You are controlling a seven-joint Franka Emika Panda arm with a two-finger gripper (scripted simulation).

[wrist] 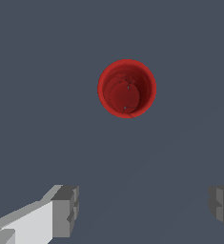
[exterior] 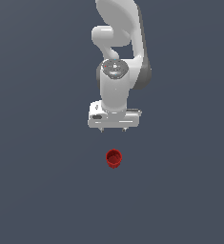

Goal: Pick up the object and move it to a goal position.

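A small red cup-like cylinder [exterior: 114, 158] with a hollow top stands upright on the flat grey floor, a little nearer the camera than the arm in the exterior view. The wrist view looks down into its open mouth [wrist: 127, 88]. My white gripper [exterior: 113, 129] hangs above and behind the cup, pointing down, not touching it. Its jaws stand wide apart and hold nothing. In the wrist view the two fingertips [wrist: 66, 209] show at the frame's edge, far apart, with the cup outside the gap between them.
A plain dark grey floor [exterior: 42, 190] spreads all around. The white arm [exterior: 120, 43] rises behind the gripper.
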